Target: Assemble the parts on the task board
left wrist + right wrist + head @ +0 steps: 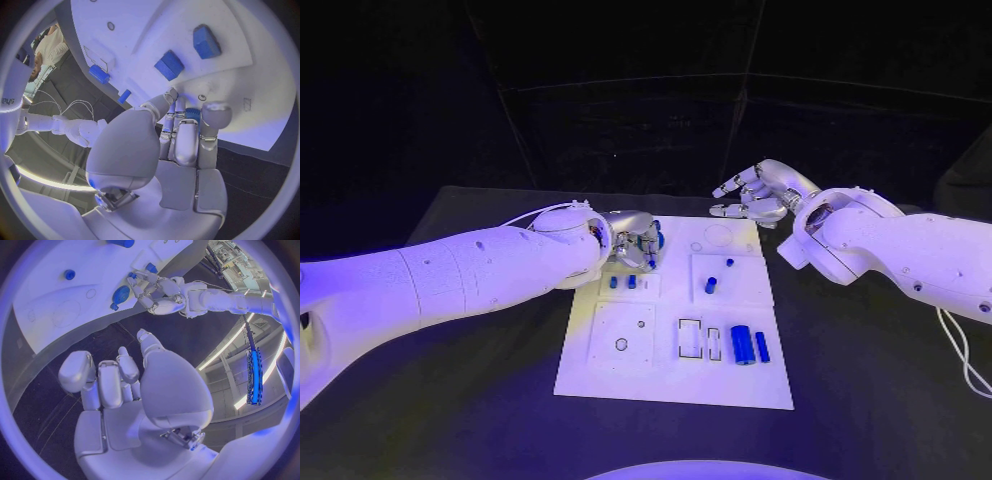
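One white task board (678, 385) lies in the middle of the black desk (473, 410). At its near end, right of centre, two blue parts lie side by side: a thicker cylinder (743, 344) and a thinner bar (763, 346) just right of it. Left of them are two narrow rectangular slots (689, 338); whether anything sits in them I cannot tell. Further left a small ring mark (620, 344) shows on a raised square panel.

Farther back, two small blue parts (622, 282) lie close together near the board's left edge, just beside the left hand (635, 240). On the right panel one blue part (710, 285) lies near another small blue peg (730, 262).

The left hand is down on the far left of the board, its fingers pressed together around a small blue part (192, 113), which is mostly hidden by them.

Beyond the board's far right corner, the right hand (754, 195) hovers with fingers spread, holding nothing.
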`<action>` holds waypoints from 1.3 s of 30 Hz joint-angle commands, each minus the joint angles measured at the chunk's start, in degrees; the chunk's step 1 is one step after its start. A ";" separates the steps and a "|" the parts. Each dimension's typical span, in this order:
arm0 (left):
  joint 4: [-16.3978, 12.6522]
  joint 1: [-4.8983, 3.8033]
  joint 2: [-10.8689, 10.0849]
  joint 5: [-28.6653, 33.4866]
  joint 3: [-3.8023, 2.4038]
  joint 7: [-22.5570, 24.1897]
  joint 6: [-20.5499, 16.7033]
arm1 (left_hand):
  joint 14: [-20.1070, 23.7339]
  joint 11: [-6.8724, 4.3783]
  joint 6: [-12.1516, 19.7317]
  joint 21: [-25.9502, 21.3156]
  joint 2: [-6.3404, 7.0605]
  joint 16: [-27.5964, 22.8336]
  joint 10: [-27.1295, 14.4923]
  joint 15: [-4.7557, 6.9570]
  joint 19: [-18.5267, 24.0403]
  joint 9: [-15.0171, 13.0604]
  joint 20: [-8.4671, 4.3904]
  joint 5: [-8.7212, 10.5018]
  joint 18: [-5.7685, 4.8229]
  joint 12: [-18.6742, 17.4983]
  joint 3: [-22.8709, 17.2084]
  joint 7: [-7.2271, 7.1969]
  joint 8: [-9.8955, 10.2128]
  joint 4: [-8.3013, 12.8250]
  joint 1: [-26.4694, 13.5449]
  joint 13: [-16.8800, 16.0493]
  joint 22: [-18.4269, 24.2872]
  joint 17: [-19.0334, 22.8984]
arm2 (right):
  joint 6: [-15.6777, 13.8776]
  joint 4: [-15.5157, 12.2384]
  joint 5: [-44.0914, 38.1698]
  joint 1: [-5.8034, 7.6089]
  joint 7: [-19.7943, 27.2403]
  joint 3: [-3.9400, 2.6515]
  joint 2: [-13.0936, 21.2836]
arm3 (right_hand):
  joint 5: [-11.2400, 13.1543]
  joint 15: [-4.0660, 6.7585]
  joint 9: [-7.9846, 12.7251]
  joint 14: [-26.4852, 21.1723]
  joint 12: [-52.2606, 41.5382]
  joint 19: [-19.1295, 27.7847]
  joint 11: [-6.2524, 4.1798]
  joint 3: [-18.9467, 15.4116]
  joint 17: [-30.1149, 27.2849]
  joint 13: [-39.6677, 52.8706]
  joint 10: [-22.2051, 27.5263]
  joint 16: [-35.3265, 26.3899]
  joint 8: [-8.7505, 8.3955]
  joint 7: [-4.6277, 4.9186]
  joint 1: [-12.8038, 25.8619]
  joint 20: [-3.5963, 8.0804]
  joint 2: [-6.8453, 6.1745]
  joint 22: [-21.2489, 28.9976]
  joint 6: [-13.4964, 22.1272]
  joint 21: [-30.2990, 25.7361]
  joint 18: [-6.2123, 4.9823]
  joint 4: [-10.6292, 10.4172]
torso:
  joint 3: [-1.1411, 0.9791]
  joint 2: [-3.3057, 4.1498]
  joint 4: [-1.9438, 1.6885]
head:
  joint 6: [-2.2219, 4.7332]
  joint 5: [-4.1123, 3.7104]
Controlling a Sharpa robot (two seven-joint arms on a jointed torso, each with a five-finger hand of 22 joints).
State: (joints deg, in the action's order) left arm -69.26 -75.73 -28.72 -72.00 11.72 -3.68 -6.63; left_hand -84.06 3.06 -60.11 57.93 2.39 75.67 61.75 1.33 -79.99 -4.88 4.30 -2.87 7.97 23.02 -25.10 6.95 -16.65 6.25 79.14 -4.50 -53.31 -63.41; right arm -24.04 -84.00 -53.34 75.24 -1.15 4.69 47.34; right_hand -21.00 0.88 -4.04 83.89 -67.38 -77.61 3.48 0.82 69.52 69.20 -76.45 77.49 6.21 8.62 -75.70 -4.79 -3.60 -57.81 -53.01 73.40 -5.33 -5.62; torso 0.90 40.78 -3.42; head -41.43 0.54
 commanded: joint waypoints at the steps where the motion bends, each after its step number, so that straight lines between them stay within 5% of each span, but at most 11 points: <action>1: -1.23 -0.18 -0.88 2.05 -1.03 0.99 -1.20 | -0.98 0.12 -0.30 0.39 0.30 0.21 0.52 0.28 -0.17 0.13 -0.24 0.15 -0.58 -0.36 -0.38 0.12 0.27 0.00 -0.56 0.06 -0.14 0.04 | 0.14 0.10 0.10 0.11 0.28 -0.04 -0.08 | -0.38 0.40 0.02 2.18 0.16 0.02 -0.16 0.04 0.01 -0.05 -0.03 -0.19 0.21 -0.07 0.06 0.09 0.25 0.06 0.37 -0.19 -0.61 -0.16 | -0.02 -0.07 -0.13 | 0.18 0.11; 5: -2.44 -0.26 -2.49 4.14 -2.46 0.81 -0.24 | -0.98 0.20 -0.23 0.60 0.46 0.15 0.46 0.22 -0.19 0.24 -0.21 0.15 -0.64 -0.73 -0.50 0.16 0.52 0.03 -0.88 0.24 -0.40 0.23 | 0.19 0.33 0.10 0.11 0.32 -0.04 -0.08 | -0.38 0.40 0.02 2.18 0.16 0.02 -0.16 0.04 0.01 -0.05 -0.03 -0.19 0.21 -0.07 0.06 0.09 0.25 0.06 0.37 -0.19 -0.61 -0.16 | -0.02 -0.06 -0.13 | 0.65 0.06; 11: -3.60 -0.43 -5.28 5.63 -3.20 0.46 1.14 | -0.97 0.27 -0.21 0.69 0.65 0.08 0.48 0.16 -0.17 0.34 -0.18 0.15 -0.66 -1.08 -0.61 0.21 0.74 0.08 -1.18 0.40 -0.52 0.47 | 0.21 0.60 0.10 0.11 0.31 -0.04 0.07 | -0.38 0.40 0.02 2.18 0.16 0.02 -0.16 0.04 0.01 -0.05 -0.03 -0.19 0.21 -0.07 0.06 0.09 0.25 0.06 0.37 -0.19 -0.61 -0.16 | -0.08 -0.04 0.00 | 0.80 0.14; 24: -4.40 -0.47 -9.17 6.29 -3.37 -0.26 3.82 | -0.93 0.24 -0.45 0.92 1.03 -0.03 0.83 0.15 -0.15 0.40 -0.14 0.16 -0.70 -1.38 -0.54 0.14 0.90 0.15 -1.67 0.51 -0.84 0.78 | 0.34 0.80 0.10 0.11 0.24 -0.03 0.06 | -0.39 0.40 0.02 2.18 0.16 0.02 -0.16 0.04 -0.01 -0.06 -0.03 -0.20 0.22 -0.06 0.06 0.10 0.24 0.08 0.38 -0.20 -0.61 -0.17 | -0.03 0.08 0.02 | 0.87 0.70; 39: -3.44 -0.27 -8.55 6.33 -3.30 -0.26 4.39 | -0.93 0.22 -0.50 0.87 1.11 -0.03 0.91 0.16 -0.11 0.42 -0.14 0.15 -0.68 -1.45 -0.52 0.12 0.94 0.19 -1.75 0.53 -0.79 0.81 | 0.35 0.72 0.10 0.10 0.26 -0.03 0.01 | -0.40 0.40 0.02 2.18 0.16 0.02 -0.16 0.04 -0.04 -0.07 -0.03 -0.22 0.22 -0.06 0.06 0.10 0.24 0.09 0.38 -0.22 -0.61 -0.18 | -0.07 0.15 0.08 | 0.72 0.82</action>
State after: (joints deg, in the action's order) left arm -72.76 -75.97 -37.35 -66.09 8.44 -3.98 -2.92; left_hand -84.05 3.37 -60.30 58.69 3.46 75.67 62.24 1.32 -79.99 -4.41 4.31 -2.87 7.97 21.73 -25.41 7.14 -15.91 6.25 78.09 -4.04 -54.10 -62.64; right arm -23.96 -83.17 -53.34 75.23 -1.14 4.69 47.38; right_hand -21.00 0.93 -4.04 83.84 -67.38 -77.61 3.48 0.81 69.52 69.20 -76.45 77.49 6.21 8.62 -75.70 -4.79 -3.60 -57.81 -53.01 73.40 -5.33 -5.62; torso 0.83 40.90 -3.33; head -40.69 1.44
